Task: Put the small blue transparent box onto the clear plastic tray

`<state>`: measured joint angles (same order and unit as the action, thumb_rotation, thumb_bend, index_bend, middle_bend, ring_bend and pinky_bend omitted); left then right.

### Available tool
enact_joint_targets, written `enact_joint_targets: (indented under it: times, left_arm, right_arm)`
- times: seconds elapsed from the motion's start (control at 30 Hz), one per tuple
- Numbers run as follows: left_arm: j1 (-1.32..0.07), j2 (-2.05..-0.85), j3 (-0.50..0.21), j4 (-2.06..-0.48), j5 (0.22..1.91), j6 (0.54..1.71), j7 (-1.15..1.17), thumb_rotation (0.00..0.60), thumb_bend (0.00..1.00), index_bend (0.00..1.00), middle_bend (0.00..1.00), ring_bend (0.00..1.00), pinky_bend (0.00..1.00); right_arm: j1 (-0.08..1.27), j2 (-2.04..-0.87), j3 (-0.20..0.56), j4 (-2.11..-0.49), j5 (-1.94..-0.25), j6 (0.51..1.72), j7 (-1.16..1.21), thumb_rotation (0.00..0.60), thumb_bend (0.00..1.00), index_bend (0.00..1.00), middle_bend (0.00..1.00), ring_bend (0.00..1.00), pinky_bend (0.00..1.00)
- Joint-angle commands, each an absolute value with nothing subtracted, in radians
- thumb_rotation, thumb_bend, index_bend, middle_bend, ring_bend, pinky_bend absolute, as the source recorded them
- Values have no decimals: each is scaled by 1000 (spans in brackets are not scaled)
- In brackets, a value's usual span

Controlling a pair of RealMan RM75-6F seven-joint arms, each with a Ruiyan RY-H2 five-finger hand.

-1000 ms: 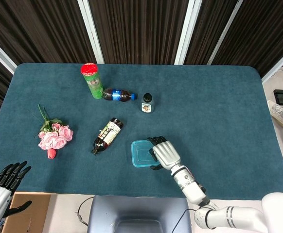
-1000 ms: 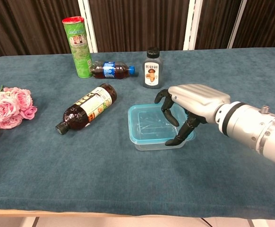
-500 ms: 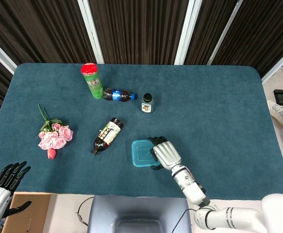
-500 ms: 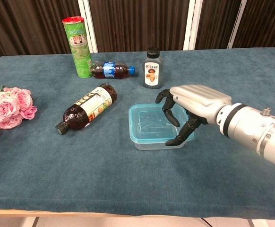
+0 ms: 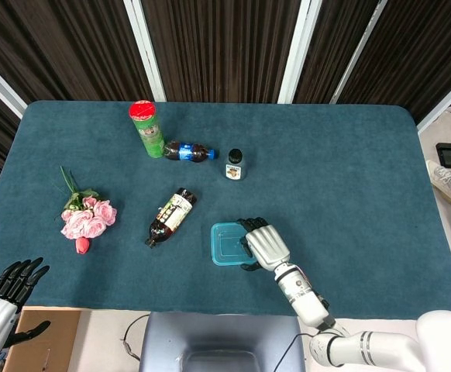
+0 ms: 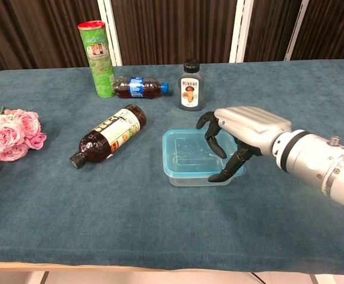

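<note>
Near edge, chest view: the right hand [image 6: 243,133] is seen at centre right of the frame, arched over the right-hand end of the small blue transparent box [image 6: 195,156]. The dark fingers [image 6: 214,142] are curled down across the box's right rim, and the thumb reaches the front right corner; contact with the rim appears made, but whether the box is truly clamped cannot be told, since it sits flat on the tabletop [image 6: 160,225] and is not lifted. The box lies at lower centre of the head view, just left of the hand.

Handling, judged: the box is taken to be thin moulded plastic, empty, therefore very light, fairly stiff at the rim but liable to flex at the walls, and smooth enough to slip. A hold across the rim at one short end, thumb outside and fingers inside, is judged best; squeezing the walls hard should be avoided.

The left hand [image 5: 1,298] is noted at the lower left corner of the head view, off the tabletop, fingers spread and nothing held.

Mid distance: a dark bottle [image 6: 108,135] lies on its side, left of the box. Pink roses [image 6: 9,135] sit at the left edge.

Far: a small dark jar [image 6: 190,86] stands upright behind the box; a cola bottle [image 6: 139,87] lies beside a green canister [image 6: 97,58].

No clear plastic tray other than the blue transparent box can be picked out in either view.
</note>
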<state>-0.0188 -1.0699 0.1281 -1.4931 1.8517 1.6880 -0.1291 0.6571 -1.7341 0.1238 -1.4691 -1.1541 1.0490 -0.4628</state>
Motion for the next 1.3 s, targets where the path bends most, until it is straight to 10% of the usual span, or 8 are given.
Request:
enact_joint_targets:
  times: [0.03, 0.83, 1.3]
  left_arm:
    - [-19, -1070, 128, -1493, 1851, 1687, -130, 600, 427, 0, 17, 17, 100]
    - [-19, -1067, 128, -1492, 1849, 1688, -139, 600, 427, 0, 17, 16, 100]
    - [-15, -1069, 126, -1492, 1845, 1694, -141, 600, 427, 0, 19, 16, 100]
  right_arm:
    - [657, -1737, 125, -1465, -1154, 1048, -463, 600, 302, 898, 645, 450, 363]
    - [660, -1740, 140, -1478, -1146, 1045, -478, 600, 302, 743, 639, 381, 367]
    - [670, -1704, 139, -1522, -1112, 1016, -513, 600, 302, 470, 364, 157, 273]
